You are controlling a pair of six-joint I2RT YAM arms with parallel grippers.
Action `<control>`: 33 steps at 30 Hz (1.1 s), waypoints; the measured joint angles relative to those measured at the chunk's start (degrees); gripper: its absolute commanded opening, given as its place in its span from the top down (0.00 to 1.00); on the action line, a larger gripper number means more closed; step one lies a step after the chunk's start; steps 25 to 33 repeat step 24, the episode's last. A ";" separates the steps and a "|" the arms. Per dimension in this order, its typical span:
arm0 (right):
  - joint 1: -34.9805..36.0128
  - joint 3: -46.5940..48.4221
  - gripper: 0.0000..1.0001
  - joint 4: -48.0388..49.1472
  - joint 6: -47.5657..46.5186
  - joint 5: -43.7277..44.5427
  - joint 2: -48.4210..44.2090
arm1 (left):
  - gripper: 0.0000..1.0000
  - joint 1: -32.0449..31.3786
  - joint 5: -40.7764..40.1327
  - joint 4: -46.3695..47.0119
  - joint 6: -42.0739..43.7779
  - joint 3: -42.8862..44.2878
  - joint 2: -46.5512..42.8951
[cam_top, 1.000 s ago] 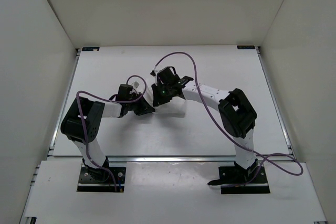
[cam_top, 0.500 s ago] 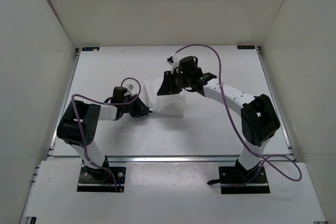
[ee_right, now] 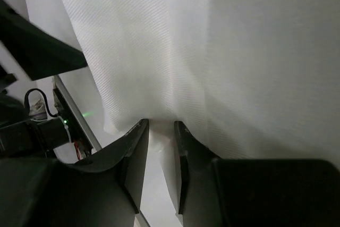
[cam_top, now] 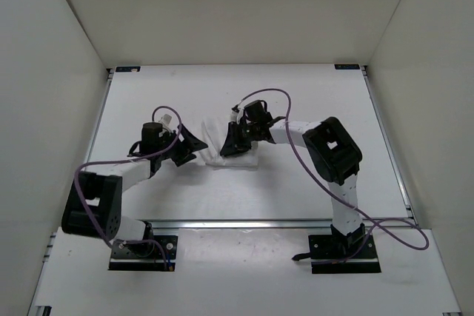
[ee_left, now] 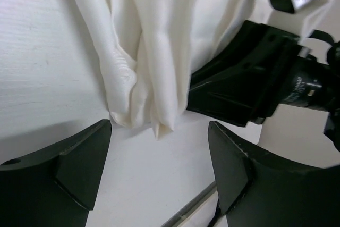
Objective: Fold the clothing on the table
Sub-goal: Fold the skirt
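- The table (cam_top: 296, 183) is seen as a big white surface filling the middle of the top view, with both arms reaching in from the bottom edge.
- The clothing (cam_top: 238, 160) (ee_left: 154, 35) (ee_right: 239, 51) is partly folded into a small creased piece just left of frame center, lying by the two grippers.
- The left gripper (cam_top: 191, 144) (ee_left: 159, 126) is spread wide and released. Only the clothing's lower tip is found between its fingertips, and nothing is clamped.
- The right gripper (cam_top: 229, 144) (ee_right: 161, 126) is over the middle of the clothing. Its jaws are left with just a slim gap. Honestly, whether fabric is pinched in there can't be told.
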 measured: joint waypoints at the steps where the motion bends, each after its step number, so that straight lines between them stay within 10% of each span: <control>1: 0.20 1.05 0.75 -1.40 -0.50 0.20 0.57 | 0.15 0.46 -0.63 -1.03 0.48 0.00 -1.90; 13: -0.46 1.92 0.66 -11.21 -7.76 5.88 -14.45 | 0.01 5.18 -0.04 -18.29 10.56 5.07 -13.46; 22: -17.90 -10.73 0.62 -14.49 -15.21 10.88 -38.62 | 0.01 1.92 -3.96 -29.64 18.95 9.86 -16.28; 33: -21.29 -15.08 0.62 -15.37 -16.61 11.41 -40.41 | 0.02 2.16 -4.92 -31.17 20.22 9.86 -16.76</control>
